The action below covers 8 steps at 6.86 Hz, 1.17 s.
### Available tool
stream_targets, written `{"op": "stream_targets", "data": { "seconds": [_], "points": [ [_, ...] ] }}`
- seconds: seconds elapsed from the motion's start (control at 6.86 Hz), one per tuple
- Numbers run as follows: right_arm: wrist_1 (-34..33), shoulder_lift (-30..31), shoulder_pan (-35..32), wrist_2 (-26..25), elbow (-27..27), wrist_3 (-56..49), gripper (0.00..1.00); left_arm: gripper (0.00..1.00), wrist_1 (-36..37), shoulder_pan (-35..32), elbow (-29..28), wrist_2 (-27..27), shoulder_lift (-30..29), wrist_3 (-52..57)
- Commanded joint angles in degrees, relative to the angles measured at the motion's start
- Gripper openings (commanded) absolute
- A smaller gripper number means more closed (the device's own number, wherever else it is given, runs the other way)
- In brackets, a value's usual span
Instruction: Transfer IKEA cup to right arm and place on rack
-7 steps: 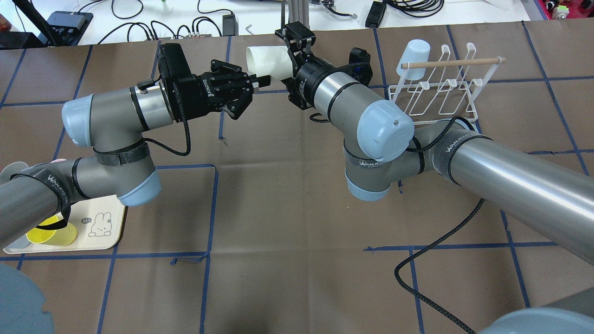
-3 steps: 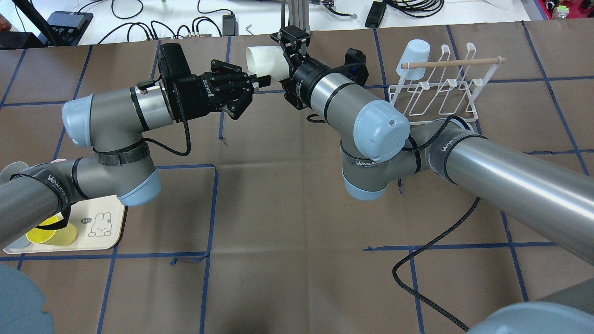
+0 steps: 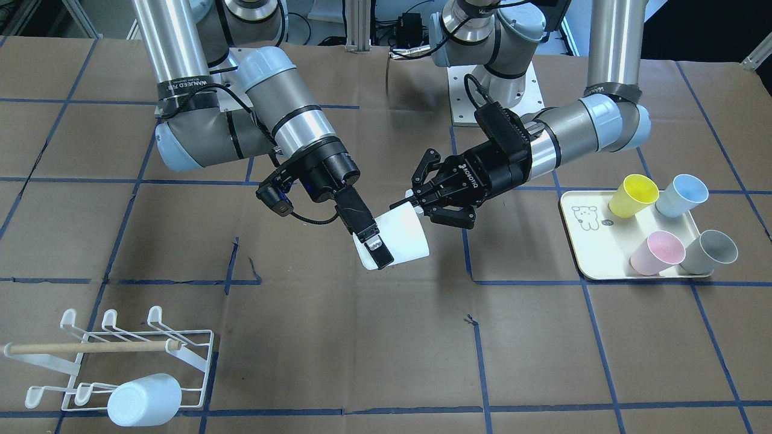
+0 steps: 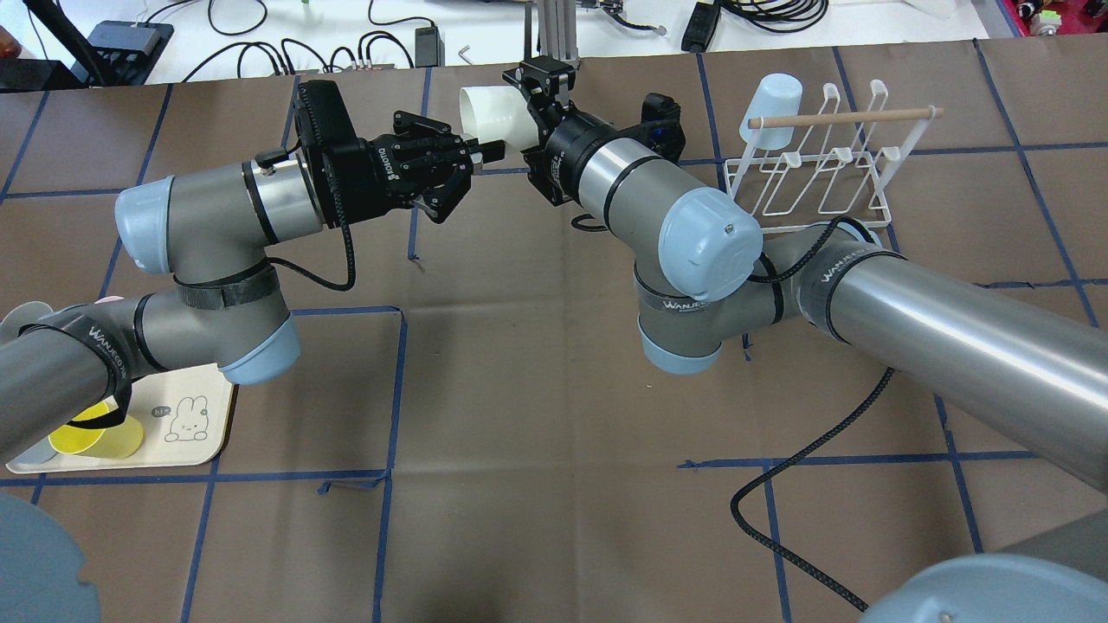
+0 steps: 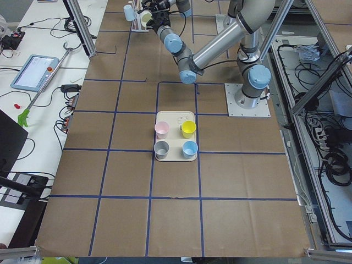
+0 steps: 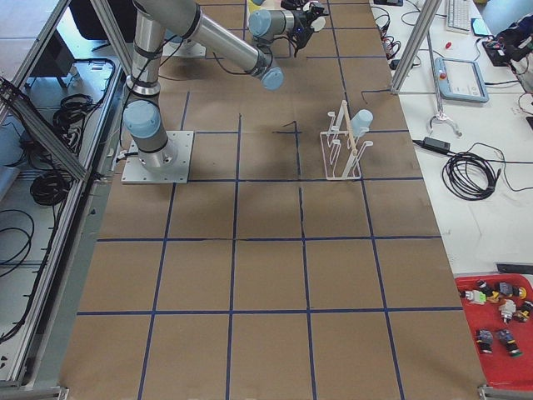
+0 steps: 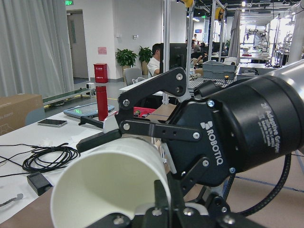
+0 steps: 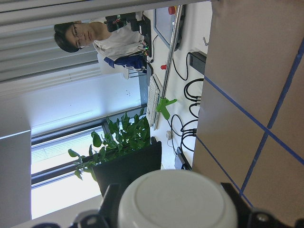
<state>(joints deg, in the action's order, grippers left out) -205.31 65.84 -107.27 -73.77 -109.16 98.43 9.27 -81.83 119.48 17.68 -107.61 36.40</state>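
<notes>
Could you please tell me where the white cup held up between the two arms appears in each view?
Front-facing: white cup, centre of the picture.
Overhead: top centre.
Exterior left: top edge, tiny.
Exterior right: too small to tell.
Left wrist: lower left, mouth towards the camera.
Right wrist: bottom centre, base showing.
Landmark: the rack, at the overhead's upper right and the front-facing's lower left.

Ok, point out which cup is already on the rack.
The pale blue cup hung on a prong at the rack's end. The white cup is in the left gripper; the rest sit on the tray.
</notes>
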Motion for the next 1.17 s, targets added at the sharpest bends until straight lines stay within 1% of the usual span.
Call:
{"op": "stream_targets", "data": {
  "seconds": [0.0, 0.29, 0.44, 0.73, 0.87, 1.02],
  "points": [
    [0.1, 0.2, 0.0, 0.0, 0.0, -0.1, 0.57, 0.08, 0.0, 0.0, 0.0, 0.1, 0.0, -0.5],
    [0.1, 0.3, 0.0, 0.0, 0.1, -0.2, 0.52, 0.12, 0.1, 0.0, 0.0, 0.1, 0.0, -0.7],
    [0.0, 0.3, 0.0, 0.0, 0.1, -0.3, 0.50, 0.18, 0.1, 0.0, -0.1, 0.2, 0.0, -0.7],
    [0.0, 0.3, 0.0, 0.0, 0.1, -0.3, 0.50, 0.83, 0.1, 0.0, -0.1, 0.1, 0.0, -1.7],
    [0.0, 0.3, 0.0, 0.1, 0.1, -0.3, 0.50, 0.95, 0.3, 0.0, -0.3, 0.1, 0.0, -3.0],
    [0.1, 0.3, 0.0, 0.1, 0.1, -0.3, 0.49, 0.98, 0.9, 0.1, -0.3, 0.2, 0.0, -4.2]
  ]
}}
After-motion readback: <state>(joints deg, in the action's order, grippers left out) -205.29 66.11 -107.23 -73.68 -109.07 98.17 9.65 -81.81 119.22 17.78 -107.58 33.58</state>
